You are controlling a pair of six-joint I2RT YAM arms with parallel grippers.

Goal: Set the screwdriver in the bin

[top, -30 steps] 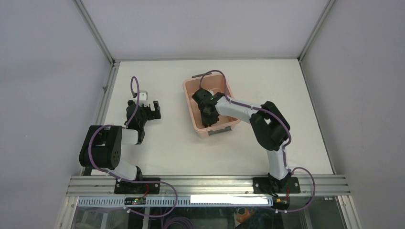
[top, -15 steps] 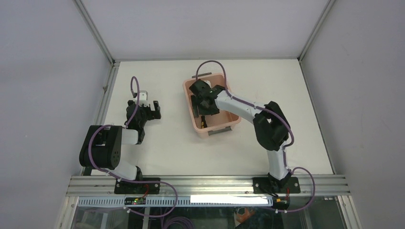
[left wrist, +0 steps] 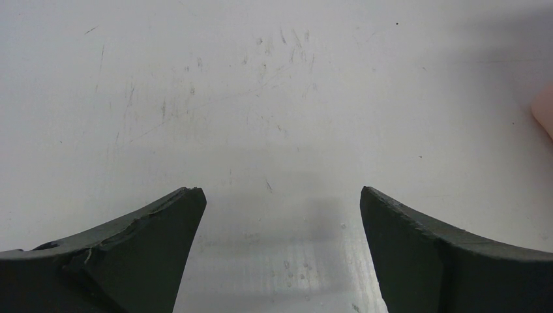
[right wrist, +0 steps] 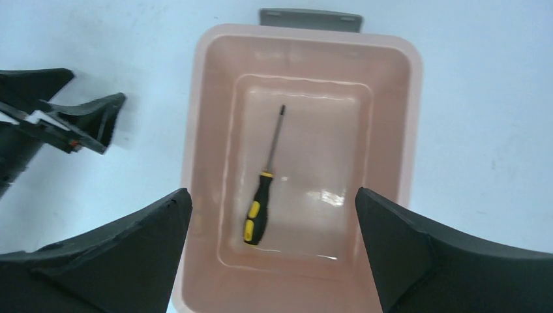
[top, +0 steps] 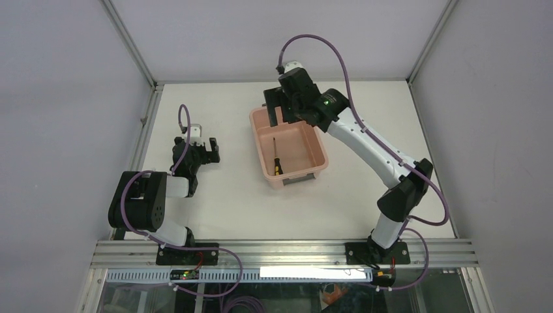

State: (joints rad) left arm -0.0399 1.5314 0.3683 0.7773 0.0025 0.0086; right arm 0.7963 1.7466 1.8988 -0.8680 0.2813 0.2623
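Note:
The screwdriver lies loose on the floor of the salmon-pink bin, its black-and-yellow handle toward the near end. The right wrist view looks straight down on the screwdriver inside the bin. My right gripper is open and empty, raised well above the bin's far end; in its own view the right gripper frames the tub with wide-spread fingers. My left gripper rests low over the table left of the bin. The left gripper is open with only bare tabletop between its fingers.
A dark grey handle juts from the bin's near end and another handle shows in the right wrist view. A pink sliver of the bin sits at the left wrist view's right edge. Metal frame rails border the white table.
My right gripper opened inside the bin, let go of the screwdriver, then rose and drew back toward the bin's far end. The screwdriver now lies on the bin floor. The left arm stayed still.

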